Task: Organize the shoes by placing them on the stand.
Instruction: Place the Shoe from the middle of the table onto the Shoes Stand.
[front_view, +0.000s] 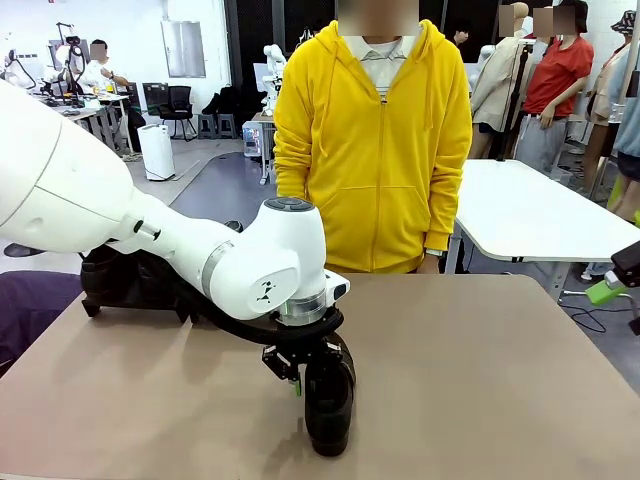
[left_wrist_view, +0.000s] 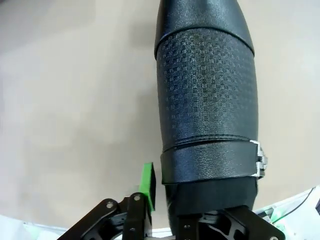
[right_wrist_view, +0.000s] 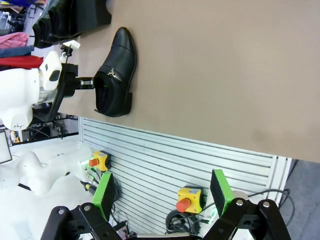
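Note:
One black shoe (front_view: 328, 400) lies on the tan table at the front middle, toe away from me; its textured upper and side buckle show close up (left_wrist_view: 205, 90). My left gripper (front_view: 298, 378) reaches down at its heel opening. One green-padded finger (left_wrist_view: 147, 185) stands just outside the shoe's side wall, a sliver off it, and the other is hidden inside the shoe. From the right wrist view, the same shoe (right_wrist_view: 117, 75) has the left gripper (right_wrist_view: 86, 82) at its collar. The black stand (front_view: 90, 305) sits at the table's left behind my arm, holding dark shoes (right_wrist_view: 50, 27). My right gripper (right_wrist_view: 164, 195) hangs open off the table's right side.
A person in a yellow hoodie (front_view: 375, 150) stands at the far edge, hands at the tabletop. The right half of the table (front_view: 500, 370) is bare. Yellow emergency-stop boxes (right_wrist_view: 187, 200) sit below the table's near edge. Another white table (front_view: 540, 210) stands behind on the right.

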